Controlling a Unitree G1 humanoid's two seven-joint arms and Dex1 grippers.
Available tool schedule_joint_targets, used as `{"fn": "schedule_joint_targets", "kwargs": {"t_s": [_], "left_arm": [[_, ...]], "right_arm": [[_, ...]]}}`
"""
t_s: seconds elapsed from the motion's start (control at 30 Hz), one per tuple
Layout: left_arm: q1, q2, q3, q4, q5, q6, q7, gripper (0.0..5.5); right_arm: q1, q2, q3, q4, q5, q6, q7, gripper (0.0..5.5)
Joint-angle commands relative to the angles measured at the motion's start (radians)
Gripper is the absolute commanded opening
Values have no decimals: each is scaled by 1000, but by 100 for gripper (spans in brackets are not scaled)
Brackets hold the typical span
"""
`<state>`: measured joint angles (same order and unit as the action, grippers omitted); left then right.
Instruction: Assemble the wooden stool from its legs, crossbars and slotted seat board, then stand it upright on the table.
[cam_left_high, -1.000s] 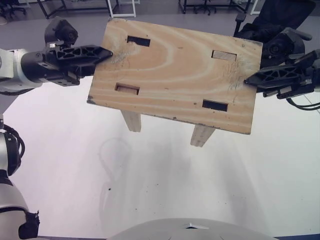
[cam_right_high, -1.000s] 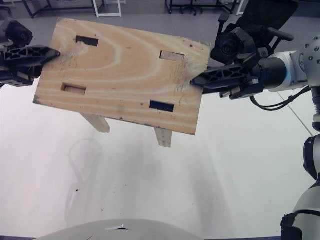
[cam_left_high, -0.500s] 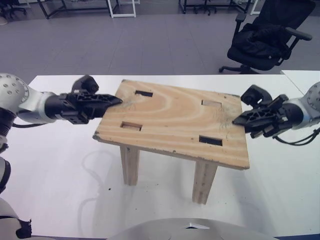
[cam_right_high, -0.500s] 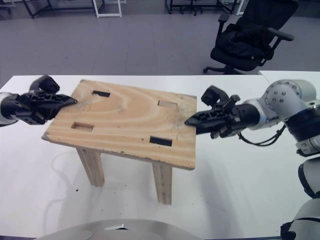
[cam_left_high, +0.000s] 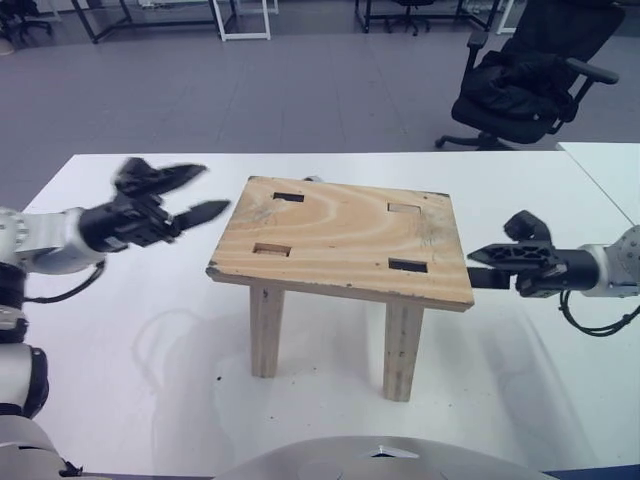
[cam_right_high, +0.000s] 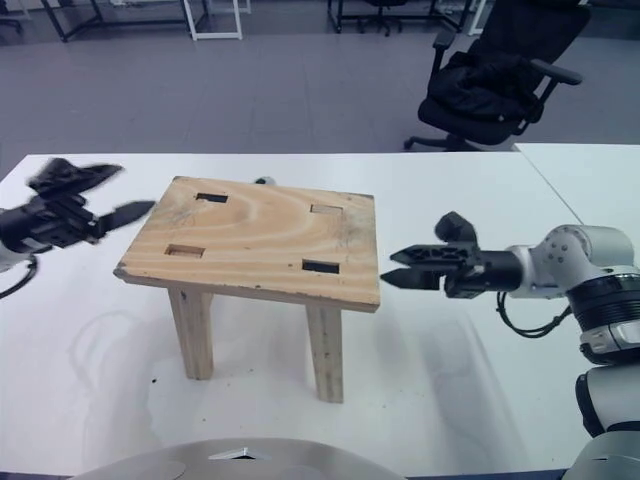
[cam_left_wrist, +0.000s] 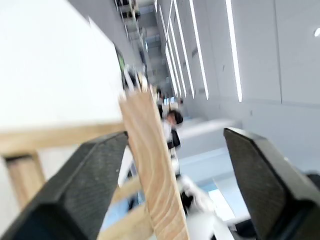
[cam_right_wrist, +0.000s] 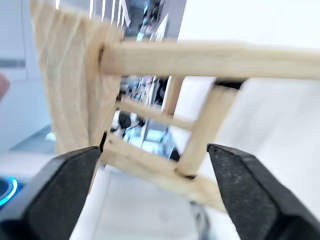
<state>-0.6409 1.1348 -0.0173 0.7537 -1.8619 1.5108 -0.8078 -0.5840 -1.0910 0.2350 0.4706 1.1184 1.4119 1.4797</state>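
The assembled wooden stool (cam_left_high: 345, 240) stands upright on the white table (cam_left_high: 120, 340), its slotted seat board on top and two front legs (cam_left_high: 264, 330) showing. My left gripper (cam_left_high: 198, 190) hovers open just off the seat's left edge, touching nothing. To the right, my right gripper (cam_right_high: 390, 269) is open too, a short gap from the seat's right edge. In the left wrist view the seat's edge (cam_left_wrist: 155, 175) lies ahead between the spread fingers (cam_left_wrist: 85, 190). The right wrist view looks past its fingers (cam_right_wrist: 65, 190) at the seat's underside, legs and crossbars (cam_right_wrist: 200, 60).
A black office chair (cam_left_high: 530, 70) stands on the floor behind the table's far right. Another white table (cam_left_high: 612, 170) adjoins at the right. Bare tabletop lies in front of and beside the stool.
The stool, held tilted in the air between both grippers, has come down to stand on its legs. Both grippers have let go, opened and drawn back from the seat edges.
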Motion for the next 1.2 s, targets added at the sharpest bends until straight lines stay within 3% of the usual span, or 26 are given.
{"fn": "schedule_joint_targets", "kwargs": {"t_s": [0.03, 0.13, 0.2, 0.23, 0.33, 0.53, 0.77, 0.83, 0.93, 1.03, 1.1, 1.2], "left_arm": [[214, 120, 244, -1, 253, -269, -119, 416], [429, -89, 366, -145, 607, -920, 33, 455], [616, -293, 524, -362, 672, -1117, 176, 455], [727, -382, 547, -482, 746, -1219, 206, 455], [873, -548, 494, -505, 993, -1480, 327, 455], [844, -663, 495, -391, 1164, -1590, 415, 455], [766, -629, 478, -637, 1252, -1487, 505, 455], [652, -566, 450, -751, 1308, -1392, 585, 455], [326, -412, 366, -873, 1415, -1221, 654, 455], [-2, -310, 219, -904, 1522, -1089, 614, 455], [-248, -303, 76, -892, 1592, -1027, 534, 455], [-633, -409, -93, -776, 1689, -1031, 433, 455]], "right_arm": [[43, -1, -302, 184, -21, -161, -118, 476], [168, 234, -472, 187, -146, -578, -475, 522], [227, 367, -477, 172, -281, -879, -664, 522], [248, 396, -490, 165, -327, -987, -717, 522], [239, 434, -518, 295, -441, -1257, -850, 522], [189, 494, -531, 510, -597, -1508, -945, 522], [190, 514, -562, 529, -660, -1553, -913, 522], [210, 497, -570, 520, -673, -1545, -901, 522], [201, 463, -584, 512, -684, -1524, -890, 522], [189, 445, -582, 501, -706, -1514, -876, 522], [196, 434, -593, 495, -709, -1505, -872, 522], [198, 441, -583, 475, -722, -1498, -865, 522]]}}
